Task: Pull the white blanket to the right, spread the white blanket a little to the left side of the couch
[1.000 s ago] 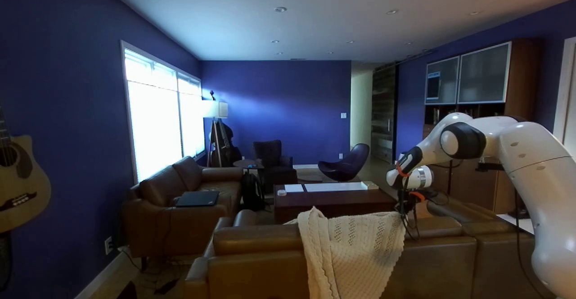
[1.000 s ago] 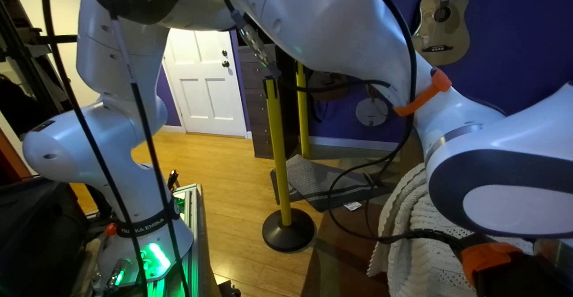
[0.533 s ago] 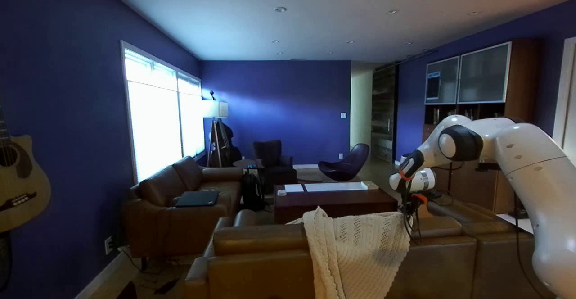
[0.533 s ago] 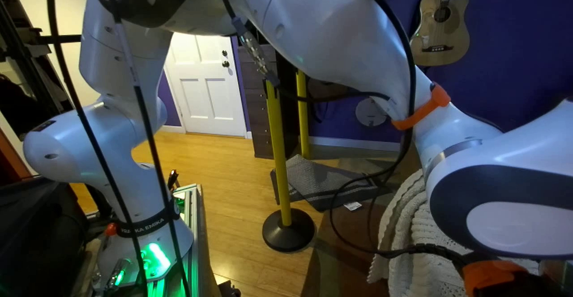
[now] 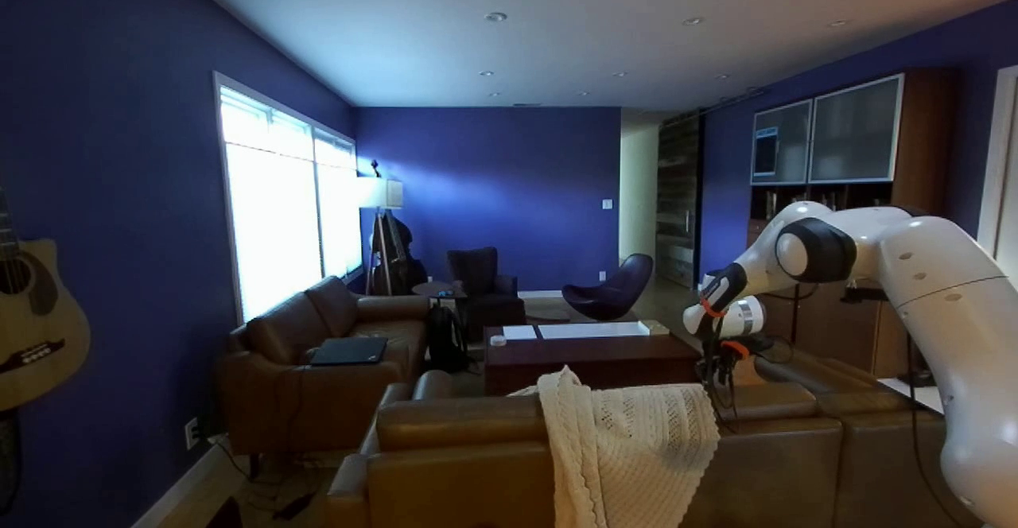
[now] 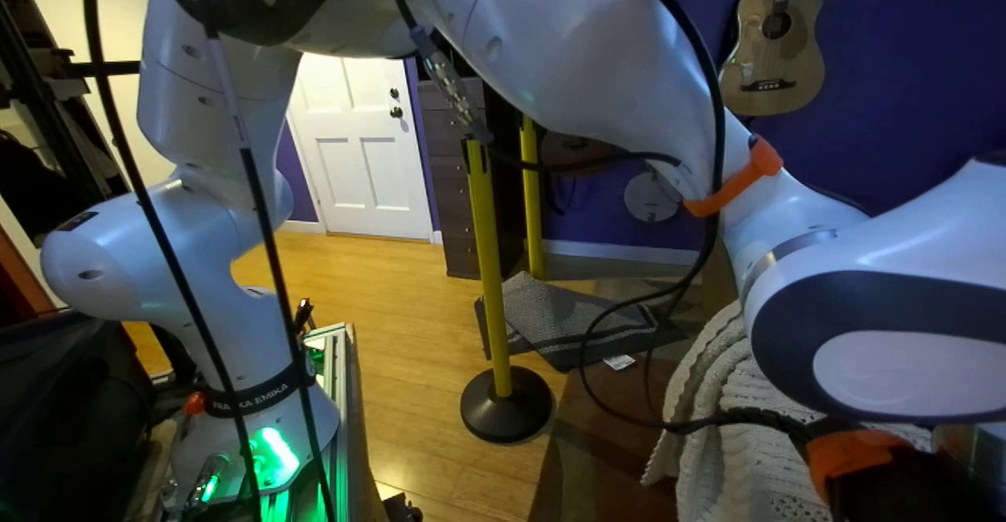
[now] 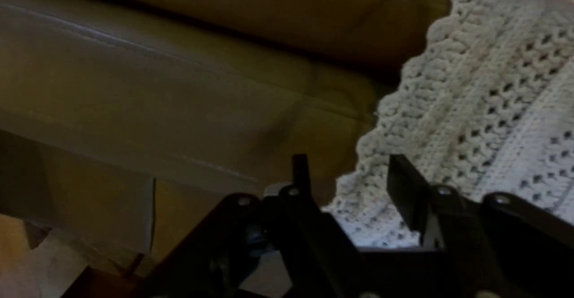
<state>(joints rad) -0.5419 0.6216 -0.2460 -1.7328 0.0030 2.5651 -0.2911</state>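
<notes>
- White blanket [image 5: 636,448]: openwork knit, scalloped edge, draped over the brown leather couch [image 5: 453,464], lower centre in an exterior view.
- Gripper [image 7: 350,168]: fingers parted, blanket edge showing through the gap.
- The blanket's upper-right corner [image 5: 694,402] hangs lower than a moment ago.

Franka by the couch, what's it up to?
The Franka arm is working on the white blanket, a knit throw draped over the back of the brown couch. In the wrist view the claw is open, and the blanket's scalloped edge shows between its fingers. It isn't clamped on the knit; whether either finger touches it, I can't tell.
</notes>
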